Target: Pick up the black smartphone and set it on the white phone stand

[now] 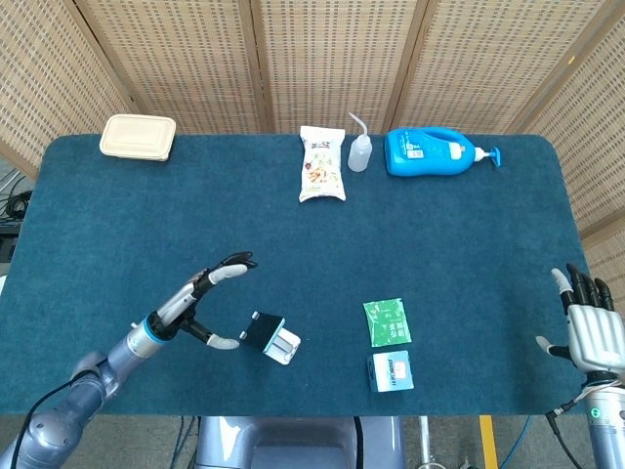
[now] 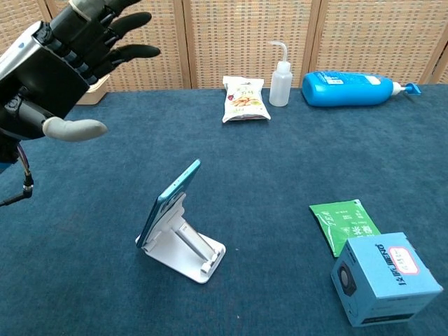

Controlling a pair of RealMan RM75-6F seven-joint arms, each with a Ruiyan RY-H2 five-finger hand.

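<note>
A: Looking at the table [image 1: 117, 225] first: it is wearing dark teal felt with rounded corners, in front of woven cane screens. The blue pump bottle [image 1: 430, 152] is lying on its side at the far edge, next to a clear squeeze bottle [image 1: 359, 151] and a glossy snack pouch [image 1: 321, 164]. A beige lidded food box [image 1: 138, 136] is sitting far left.

B: Hands?

A: The left hand [image 1: 200, 296] is hovering over the cloth, black with pale fingertips, fingers fanned wide, gripping nothing. It is sitting just left of the stand, not touching it. The right hand [image 1: 586, 327] is showing at the table's right edge, fingers apart and pointing up, holding nothing.

B: Phone?

A: The black smartphone [image 2: 169, 201] is leaning tilted on the white phone stand [image 2: 187, 250], a thin slab with a teal edge. The stand is looking like folded white plastic, wedge-shaped, with a lip at the front.

B: Smaller stuff?

A: A blue cardboard box [image 2: 386, 277] is sitting near right, just beside a flat green sachet [image 2: 344, 223].
</note>
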